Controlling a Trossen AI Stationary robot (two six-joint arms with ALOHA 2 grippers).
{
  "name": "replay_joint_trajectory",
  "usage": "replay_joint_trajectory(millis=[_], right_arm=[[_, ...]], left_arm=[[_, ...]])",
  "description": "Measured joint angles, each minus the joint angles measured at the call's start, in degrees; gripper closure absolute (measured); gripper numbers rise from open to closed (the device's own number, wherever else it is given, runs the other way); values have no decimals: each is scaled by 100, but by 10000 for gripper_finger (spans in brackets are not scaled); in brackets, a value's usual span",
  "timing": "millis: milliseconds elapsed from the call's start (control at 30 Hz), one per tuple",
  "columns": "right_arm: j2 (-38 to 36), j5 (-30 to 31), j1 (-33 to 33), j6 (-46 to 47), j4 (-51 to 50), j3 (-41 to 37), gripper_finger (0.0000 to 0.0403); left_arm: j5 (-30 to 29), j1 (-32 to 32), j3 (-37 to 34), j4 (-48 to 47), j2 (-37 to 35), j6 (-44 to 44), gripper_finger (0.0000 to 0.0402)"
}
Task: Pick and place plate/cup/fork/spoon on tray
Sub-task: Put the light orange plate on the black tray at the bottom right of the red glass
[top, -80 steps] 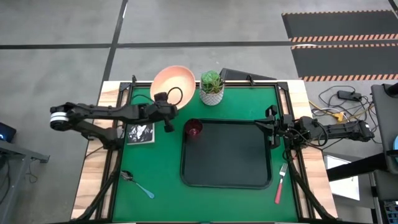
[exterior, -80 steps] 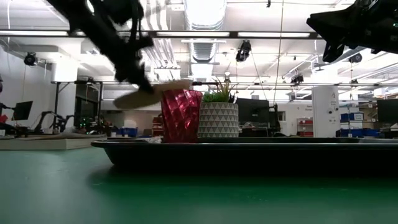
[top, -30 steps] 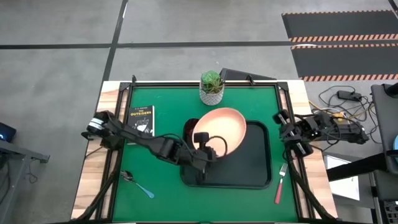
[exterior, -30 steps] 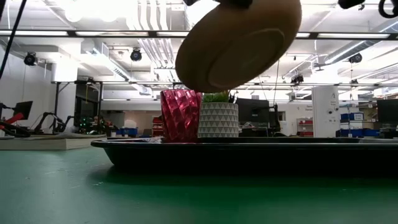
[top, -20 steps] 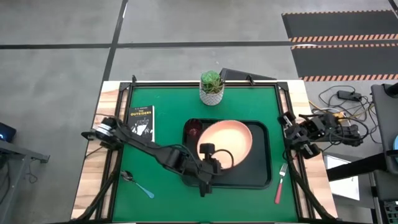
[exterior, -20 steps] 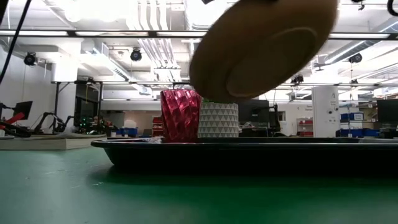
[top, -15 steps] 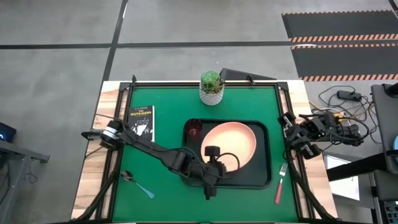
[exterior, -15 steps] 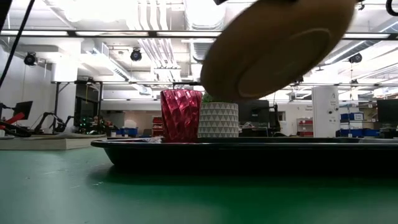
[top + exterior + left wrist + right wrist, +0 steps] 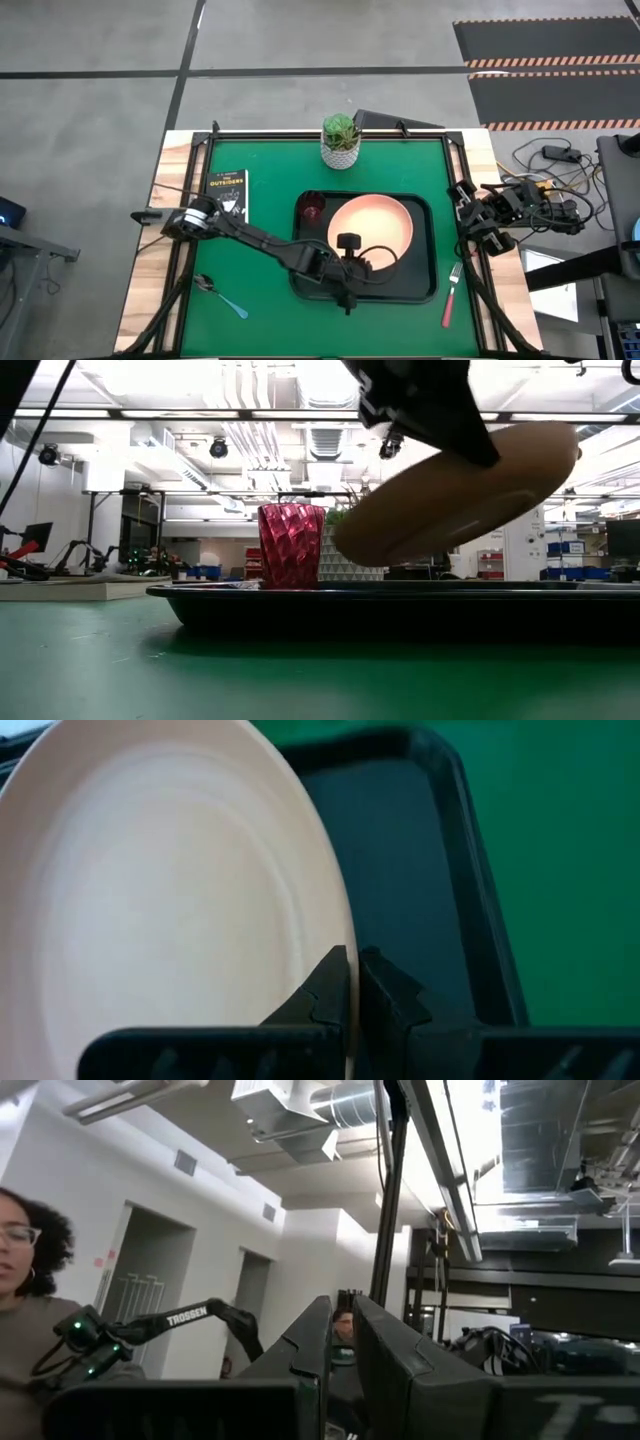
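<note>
The left gripper (image 9: 349, 243) was pinched shut on the near rim of the plate (image 9: 369, 226), w/ the arm reaching across the tray (image 9: 420, 285) from the counter's left side. In the left wrist view the gripper's fingers (image 9: 325, 995) clamped the plate (image 9: 160, 890) edge, tray (image 9: 420, 870) beneath. In the low view the plate (image 9: 460, 495) hung tilted just above the tray (image 9: 400, 610), right side higher, apparently not yet resting on it. The cup (image 9: 312, 208) stood upright in the tray's far-left corner, just left of the plate; low view showed the cup (image 9: 291, 546) apart from the plate.

The fork (image 9: 451, 292) lay on the counter (image 9: 265, 170) just right of the tray's near-right corner. The spoon (image 9: 222, 298) lay near the counter's near-left corner.

The right gripper (image 9: 468, 225) waited at the right edge of the counter, raised, fingers (image 9: 395, 1365) nearly closed, holding nothing.

A potted plant (image 9: 340, 140) sat at the far edge, a black book (image 9: 229, 190) to the left of the tray.
</note>
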Motion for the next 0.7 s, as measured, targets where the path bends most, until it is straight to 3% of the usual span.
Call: replay_joint_trajectory(millis=[700], right_arm=[[9, 2, 0, 22, -43, 0, 367]], left_arm=[[290, 125, -375, 312, 245, -672, 401]])
